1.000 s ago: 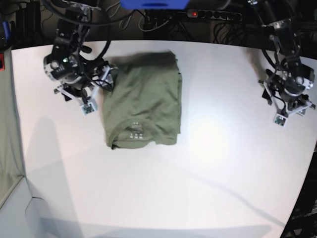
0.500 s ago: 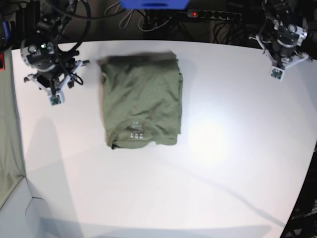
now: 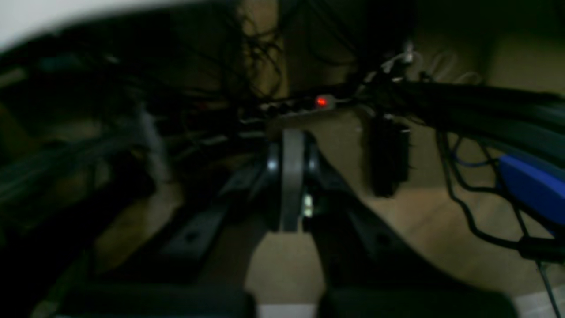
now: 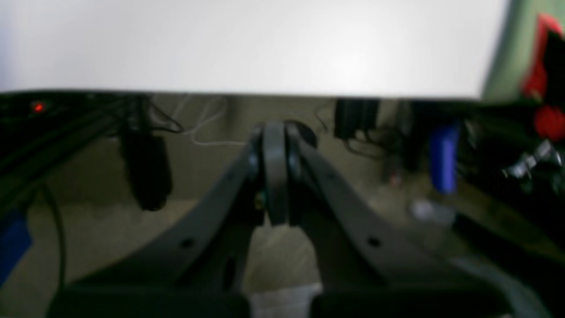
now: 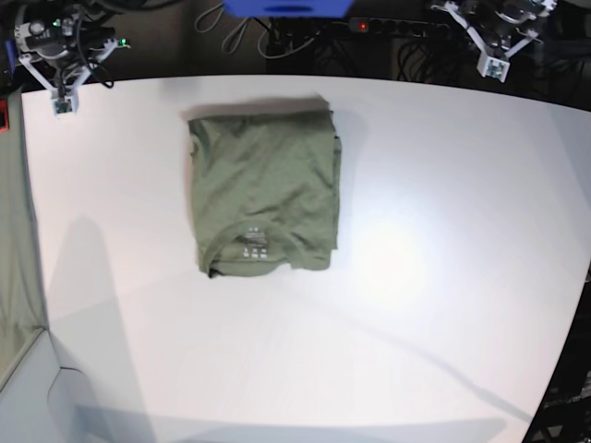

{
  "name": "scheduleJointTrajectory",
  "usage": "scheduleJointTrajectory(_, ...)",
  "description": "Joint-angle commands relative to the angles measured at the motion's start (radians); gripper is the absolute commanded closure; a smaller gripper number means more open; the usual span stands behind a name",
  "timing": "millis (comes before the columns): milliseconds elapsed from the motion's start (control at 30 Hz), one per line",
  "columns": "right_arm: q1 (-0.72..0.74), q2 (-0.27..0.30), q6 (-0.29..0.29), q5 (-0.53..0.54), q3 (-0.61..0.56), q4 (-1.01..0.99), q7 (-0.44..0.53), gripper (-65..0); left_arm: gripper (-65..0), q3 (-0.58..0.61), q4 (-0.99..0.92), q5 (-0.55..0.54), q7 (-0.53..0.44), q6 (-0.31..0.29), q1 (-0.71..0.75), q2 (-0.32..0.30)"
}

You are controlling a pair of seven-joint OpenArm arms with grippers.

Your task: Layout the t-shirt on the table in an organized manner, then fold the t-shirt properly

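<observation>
The table is a broad white matte top with a curved far edge, and it fills most of the base view. A bright patch of reflected light sits right of centre, and soft shadows cross the near part of the surface.

The t-shirt lies flat on the table, left of centre and toward the far edge. It is folded into a compact upright rectangle of olive-green cloth. The neck opening faces the near side, and a small pale printed label shows just inside it. The folded edges are roughly straight, with a slight overhang of cloth along the right side. Nothing touches the garment.

A greenish-grey cloth strip runs down the left edge of the base view, beside the table.

A power strip with a lit red switch lies among dark cables behind the far edge.

The left gripper is at the far right corner of the base view, off the table and well apart from the shirt. Its wrist view shows the jaws pressed together with nothing between them.

The right gripper is at the far left corner, likewise clear of the shirt. Its jaws meet at the tips and hold nothing.
</observation>
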Motion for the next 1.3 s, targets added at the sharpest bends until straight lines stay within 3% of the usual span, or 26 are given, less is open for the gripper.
scheduleJointTrajectory(0,-0.024,0.003,0.003,0.005,0.013,0.012,0.008,0.0,-0.1,-0.003,-0.031,-0.004,-0.025,0.000,0.013,-0.009)
scheduleJointTrajectory(167,-0.090,0.002,0.003,0.005,0.040,-0.099,0.129,0.0,-0.1,0.039,-0.298,-0.002,-0.184,0.000,-0.019,-0.045)
scheduleJointTrajectory(400,-0.094,0.005,0.003,0.001,0.040,-0.459,0.350,0.0,-0.1,0.145,-0.682,-0.002,-0.298,0.005,-0.149,-0.139)
scheduleJointTrajectory(600,-0.059,0.009,0.003,-0.001,0.032,-0.751,0.548,0.0,-0.1,0.258,-1.000,-0.002,-0.476,0.014,-0.280,-0.199)
scheduleJointTrajectory(733,-0.005,0.061,0.003,-0.001,0.032,-1.020,0.677,0.0,-0.1,0.330,-1.227,-0.002,-0.594,0.015,-0.378,-0.227)
scheduleJointTrajectory(933,0.065,0.110,0.003,-0.001,0.029,-1.382,0.968,0.0,-0.1,0.415,-1.518,-0.002,-0.741,0.023,-0.525,-0.262)
scheduleJointTrajectory(1033,0.084,0.120,0.003,-0.002,0.006,-1.478,1.079,0.0,-0.1,0.488,-1.592,-0.002,-0.798,0.137,-0.570,-0.265)
scheduleJointTrajectory(1167,0.134,0.138,0.003,-0.002,-0.119,-1.619,1.209,0.0,-0.1,0.610,-1.633,-0.007,-0.844,0.292,-0.605,-0.262)
scheduleJointTrajectory(1200,0.143,0.143,-0.036,-0.002,-0.147,-1.658,1.237,0.0,-0.1,0.625,-1.643,-0.008,-0.844,0.315,-0.614,-0.260)
scheduleJointTrajectory(1267,0.179,0.144,-0.171,-0.002,-0.195,-1.725,1.287,0.0,-0.1,0.645,-1.664,-0.010,-0.843,0.350,-0.637,-0.259)
